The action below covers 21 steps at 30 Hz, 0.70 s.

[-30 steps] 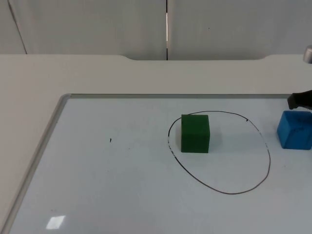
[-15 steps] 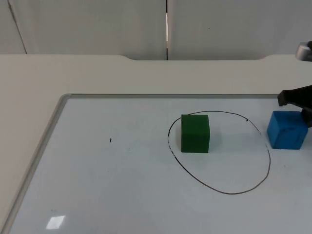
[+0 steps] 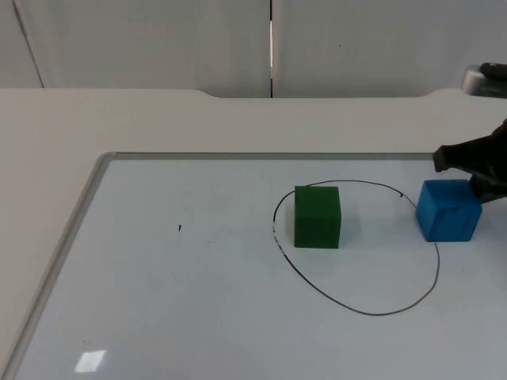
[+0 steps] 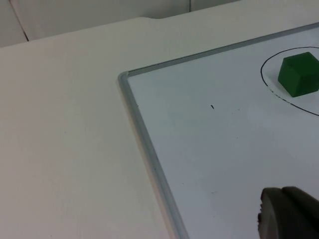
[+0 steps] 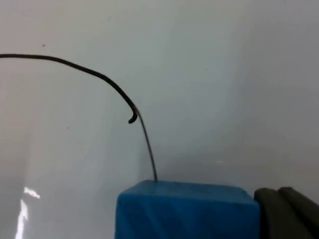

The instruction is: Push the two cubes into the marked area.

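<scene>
A green cube [image 3: 318, 218] [image 4: 299, 74] stands inside the black hand-drawn outline [image 3: 356, 309] [image 5: 99, 75] on the whiteboard, near its left side. The blue cube [image 3: 448, 210] [image 5: 187, 211] sits on the outline's right edge, straddling the line. My right gripper [image 3: 477, 179] [image 5: 281, 214] is shut and rests against the blue cube's right rear side. My left gripper [image 4: 286, 214] is shut and waits off to the left above the whiteboard, far from both cubes.
The whiteboard's metal frame [image 3: 79, 222] [image 4: 144, 144] runs along the left and back. A small black mark [image 3: 180, 228] lies on the board left of the outline. Beyond the table's back edge stands the grey partition wall [image 3: 158, 39].
The right gripper has moved left, pushing the blue cube from outside the outline onto its right edge. The green cube has stayed put.
</scene>
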Tool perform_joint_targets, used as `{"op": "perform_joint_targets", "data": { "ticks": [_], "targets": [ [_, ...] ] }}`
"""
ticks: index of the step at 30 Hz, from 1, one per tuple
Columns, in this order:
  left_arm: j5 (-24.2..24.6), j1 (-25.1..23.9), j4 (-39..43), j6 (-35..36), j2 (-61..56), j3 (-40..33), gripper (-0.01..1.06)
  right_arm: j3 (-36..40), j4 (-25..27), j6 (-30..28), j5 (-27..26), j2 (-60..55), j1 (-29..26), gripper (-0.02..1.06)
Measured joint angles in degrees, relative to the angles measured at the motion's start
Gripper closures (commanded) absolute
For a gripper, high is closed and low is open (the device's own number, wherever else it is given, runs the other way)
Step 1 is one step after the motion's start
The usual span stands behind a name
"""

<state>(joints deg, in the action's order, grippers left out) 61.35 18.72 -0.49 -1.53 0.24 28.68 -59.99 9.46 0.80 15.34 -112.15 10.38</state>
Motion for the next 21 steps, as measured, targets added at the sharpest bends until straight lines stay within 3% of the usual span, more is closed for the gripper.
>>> {"op": "perform_joint_targets", "data": {
  "ticks": [21],
  "targets": [
    [0.0,0.0,0.0,0.0,0.0,0.0,1.05,0.0,1.5,0.0,-0.4,0.0,3.4,1.05]
  ]
}}
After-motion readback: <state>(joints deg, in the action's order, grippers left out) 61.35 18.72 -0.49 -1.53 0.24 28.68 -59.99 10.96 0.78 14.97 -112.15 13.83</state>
